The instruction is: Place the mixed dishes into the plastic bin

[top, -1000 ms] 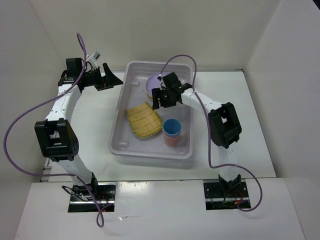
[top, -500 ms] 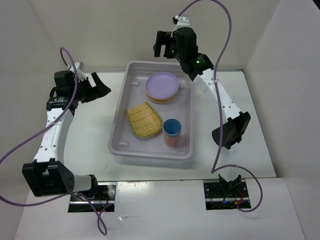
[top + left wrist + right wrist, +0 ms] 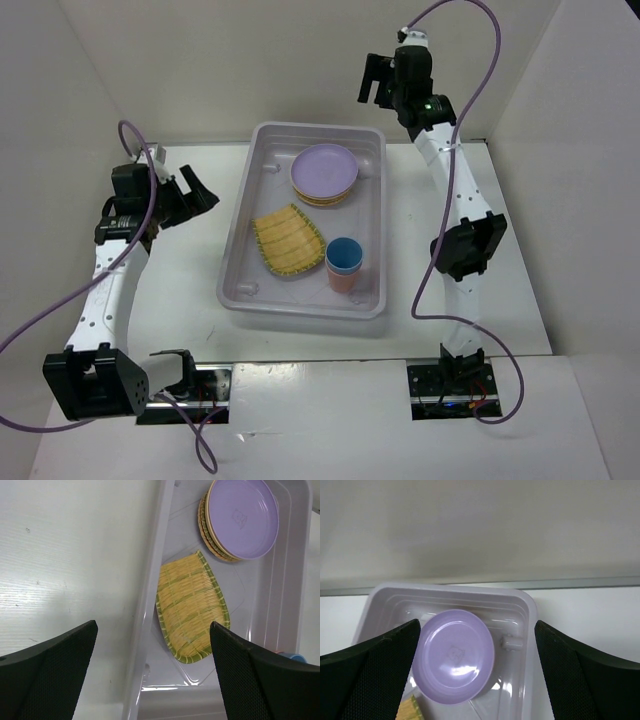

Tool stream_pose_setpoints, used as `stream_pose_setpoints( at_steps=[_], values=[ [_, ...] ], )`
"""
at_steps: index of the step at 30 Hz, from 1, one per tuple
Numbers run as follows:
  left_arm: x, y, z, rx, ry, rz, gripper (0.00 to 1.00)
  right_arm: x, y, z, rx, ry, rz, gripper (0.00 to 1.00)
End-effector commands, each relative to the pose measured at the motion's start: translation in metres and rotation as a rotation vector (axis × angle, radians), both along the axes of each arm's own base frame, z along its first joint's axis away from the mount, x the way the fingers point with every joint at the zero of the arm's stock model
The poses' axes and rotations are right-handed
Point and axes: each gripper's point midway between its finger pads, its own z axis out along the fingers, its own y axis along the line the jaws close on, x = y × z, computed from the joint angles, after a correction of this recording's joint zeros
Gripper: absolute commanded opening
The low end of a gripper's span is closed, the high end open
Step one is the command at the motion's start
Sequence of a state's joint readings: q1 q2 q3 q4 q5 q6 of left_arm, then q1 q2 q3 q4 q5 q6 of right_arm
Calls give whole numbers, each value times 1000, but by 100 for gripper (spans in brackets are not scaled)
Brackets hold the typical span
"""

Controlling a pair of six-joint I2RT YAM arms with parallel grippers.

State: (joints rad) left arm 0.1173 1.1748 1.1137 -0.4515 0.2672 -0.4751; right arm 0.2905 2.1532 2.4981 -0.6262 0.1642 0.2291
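The plastic bin (image 3: 240, 262) stands mid-table and holds all the dishes in view. A lavender plate (image 3: 324, 168) tops a stack of orange-tan plates (image 3: 322, 200) at its far end. A yellow woven plate (image 3: 288, 240) lies in the middle. A blue cup (image 3: 344, 254) sits in a salmon-pink cup (image 3: 340, 281) at the near right. My left gripper (image 3: 198, 187) is open and empty, left of the bin. My right gripper (image 3: 374, 80) is open and empty, raised high behind the bin's far right corner. The left wrist view shows the bin rim (image 3: 150, 590), woven plate (image 3: 192, 610) and lavender plate (image 3: 242, 517); the right wrist view shows the lavender plate (image 3: 454, 662).
White walls close in the table at the back and both sides. Purple cables loop from both arms. Bare white table lies left (image 3: 190, 270) and right (image 3: 430, 290) of the bin.
My right gripper has risen out of the bin from over the lavender plate and swung up and right behind it. My left arm has pulled back and lower on the left.
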Motion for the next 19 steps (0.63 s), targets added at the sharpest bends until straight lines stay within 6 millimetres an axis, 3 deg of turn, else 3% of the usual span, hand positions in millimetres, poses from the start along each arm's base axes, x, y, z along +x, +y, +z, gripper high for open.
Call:
stream_pose_setpoints(
  at_steps=[1,4,8,13,14,15,16,17,18,19],
  values=[
    [-4,-2,6,2,-29,3,99,-15,-4,9,-13,1,6,100],
    [-1,0,2,24,-34,-10,99,-19,-4,12,-2,5,3,100],
    [10,1,-21,45,18,-39,99,-32,-13,4,-51,38,-64,100],
    [15,8,-37,90,59,-43,99,-64,-12,-5,-27,1,-20,100],
    [15,8,-37,91,60,-43,99,-71,-9,-31,-24,43,-1,100],
    [18,8,-35,98,55,-48,99,-76,-8,-31,-7,31,8,100],
    [19,8,-38,97,64,-48,99,-82,-7,-18,20,-7,22,100],
    [21,9,-33,99,53,-48,99,-84,-3,-31,29,24,35,100],
    [22,9,-37,97,62,-48,99,-88,2,-27,50,20,67,100],
    [22,9,-37,97,62,-48,99,-89,5,-37,57,56,78,100]
  ],
)
